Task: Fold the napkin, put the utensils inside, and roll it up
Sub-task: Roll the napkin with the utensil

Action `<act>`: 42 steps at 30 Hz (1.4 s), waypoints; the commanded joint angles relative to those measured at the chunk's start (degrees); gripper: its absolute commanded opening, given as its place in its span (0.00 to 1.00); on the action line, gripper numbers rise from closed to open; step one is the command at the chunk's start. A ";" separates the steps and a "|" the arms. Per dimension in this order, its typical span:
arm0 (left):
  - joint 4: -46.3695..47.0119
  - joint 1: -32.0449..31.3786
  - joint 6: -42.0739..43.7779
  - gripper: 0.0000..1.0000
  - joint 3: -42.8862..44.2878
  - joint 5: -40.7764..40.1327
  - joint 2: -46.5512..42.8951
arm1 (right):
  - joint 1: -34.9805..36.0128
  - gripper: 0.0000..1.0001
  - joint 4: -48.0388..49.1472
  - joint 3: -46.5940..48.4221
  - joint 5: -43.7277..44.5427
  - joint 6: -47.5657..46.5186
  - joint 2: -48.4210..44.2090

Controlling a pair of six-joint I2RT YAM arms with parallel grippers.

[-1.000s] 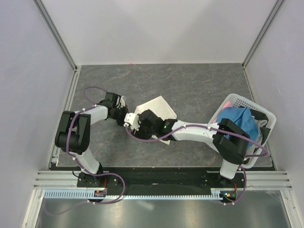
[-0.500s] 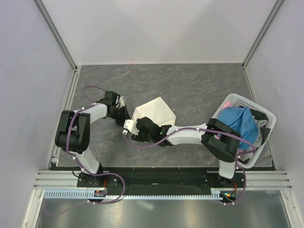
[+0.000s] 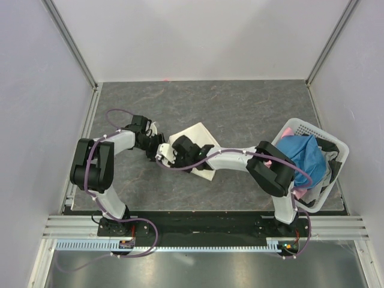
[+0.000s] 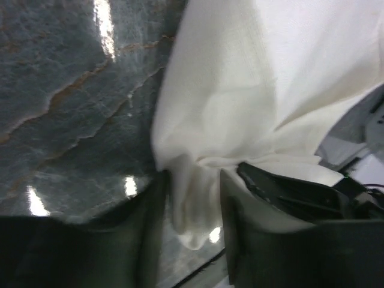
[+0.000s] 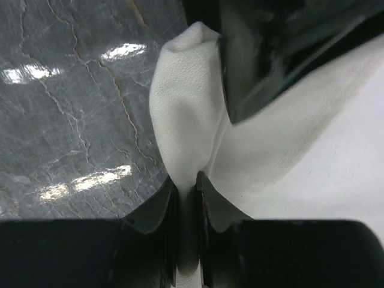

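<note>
The cream-white napkin [image 3: 197, 134] lies folded mid-table, its left corner bunched between both grippers. My left gripper [image 3: 156, 146] stands open; in the left wrist view a loose fold of napkin [image 4: 252, 90] hangs between its spread fingers [image 4: 141, 240] without being pinched. My right gripper [image 3: 167, 157] is shut on that same corner: in the right wrist view the napkin [image 5: 186, 120] is nipped between its closed tips [image 5: 187, 192]. The left gripper's dark finger [image 5: 252, 60] looms just above. The utensils are out of view.
A white basket [image 3: 314, 129] at the right edge holds a blue cloth [image 3: 305, 155] and a bit of pink cloth [image 3: 288, 130]. The right arm stretches low across the table from there. Grey walls close in the sides and back.
The left gripper has opened and let go of the napkin corner. The right gripper has come down and closed on that corner.
</note>
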 commanded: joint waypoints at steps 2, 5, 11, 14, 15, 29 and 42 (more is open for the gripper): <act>5.19 1.14 -3.11 0.65 -1.57 -1.97 -5.81 | -5.93 0.15 -12.23 6.26 -24.47 5.65 4.80; 8.44 1.58 -5.31 0.68 -4.46 -6.36 -8.72 | -8.57 0.14 -15.57 9.25 -33.97 7.15 7.17; 19.05 1.58 -8.48 0.69 -13.07 -12.87 -17.42 | -12.79 0.11 -22.79 15.93 -47.16 9.35 13.49; 24.00 1.50 -8.57 0.70 -18.08 -10.07 -21.47 | -14.73 0.11 -24.90 18.92 -52.61 10.84 16.30; 27.84 1.41 -8.48 0.70 -19.75 -8.06 -21.91 | -15.17 0.11 -25.34 19.89 -53.75 11.63 17.19; 42.99 -0.70 -7.25 0.63 -26.01 -3.12 -20.43 | -19.04 0.10 -25.96 26.40 -61.23 20.43 28.18; 45.10 -2.19 -4.97 0.43 -26.45 -0.31 -16.38 | -20.18 0.10 -25.52 28.51 -61.41 24.82 30.64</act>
